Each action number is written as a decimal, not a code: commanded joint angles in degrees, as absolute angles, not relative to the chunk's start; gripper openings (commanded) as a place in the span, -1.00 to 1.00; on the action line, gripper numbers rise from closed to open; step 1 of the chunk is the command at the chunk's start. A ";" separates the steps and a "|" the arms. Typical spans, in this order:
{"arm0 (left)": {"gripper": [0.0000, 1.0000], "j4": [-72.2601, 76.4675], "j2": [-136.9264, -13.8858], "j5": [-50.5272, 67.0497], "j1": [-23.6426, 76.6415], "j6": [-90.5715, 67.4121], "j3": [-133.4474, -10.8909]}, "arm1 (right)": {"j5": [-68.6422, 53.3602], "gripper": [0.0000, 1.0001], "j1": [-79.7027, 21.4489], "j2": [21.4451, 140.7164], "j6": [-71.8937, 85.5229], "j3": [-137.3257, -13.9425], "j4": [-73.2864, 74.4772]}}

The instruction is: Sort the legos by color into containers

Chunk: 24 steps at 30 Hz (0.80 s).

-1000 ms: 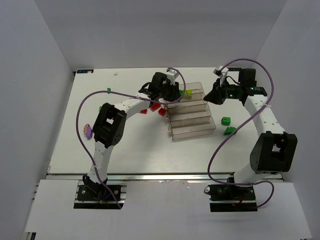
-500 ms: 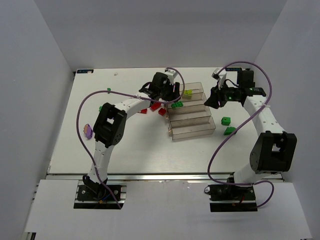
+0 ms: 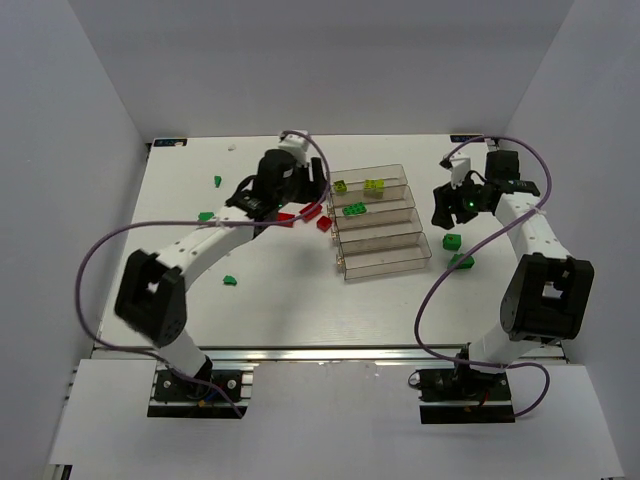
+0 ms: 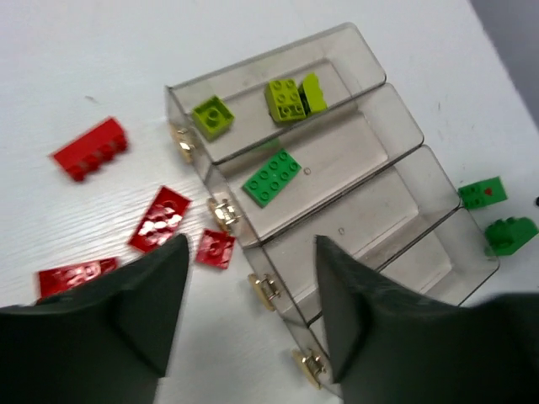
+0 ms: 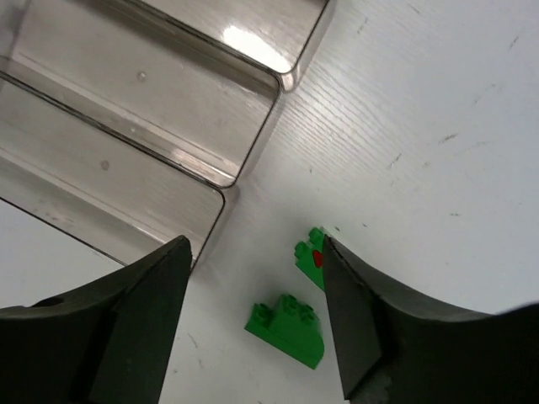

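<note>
Four clear trays, the containers (image 3: 385, 262) (image 4: 337, 67) (image 5: 126, 109), stand in a slanted row. The far tray holds yellow-green legos (image 3: 375, 184) (image 4: 286, 98). A green plate (image 3: 354, 210) (image 4: 272, 177) lies in the second tray. Red legos (image 3: 310, 210) (image 4: 160, 219) lie on the table left of the trays. My left gripper (image 3: 312, 195) (image 4: 251, 252) hovers open over the trays' left ends, holding nothing. Right of the trays my right gripper (image 3: 444, 215) (image 5: 253, 252) hangs open and empty above two green legos (image 3: 452, 241) (image 5: 286, 328).
More green legos lie at the left of the table (image 3: 206, 215), near the back (image 3: 218, 180) and nearer the front (image 3: 230, 281). Purple cables loop off both arms. White walls close in the table's left, back and right.
Both grippers have opened. The left arm swung back to the left away from the trays, and a green plate now lies in the second tray. The right gripper drew off to the right.
</note>
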State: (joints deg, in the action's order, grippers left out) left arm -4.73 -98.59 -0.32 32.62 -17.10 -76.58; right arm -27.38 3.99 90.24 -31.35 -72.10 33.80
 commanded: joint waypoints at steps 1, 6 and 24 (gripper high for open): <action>0.50 -3.60 -88.70 -5.53 30.50 -21.08 -70.24 | -24.70 0.39 4.83 91.93 -37.15 -71.98 37.86; 0.56 -4.39 -78.42 -4.05 27.43 -25.48 -60.23 | -28.73 0.41 6.59 92.90 -58.14 -71.54 42.62; 0.67 -8.88 -69.35 -5.27 25.84 -28.91 -54.23 | -31.38 0.39 13.10 114.17 -96.15 -92.28 62.84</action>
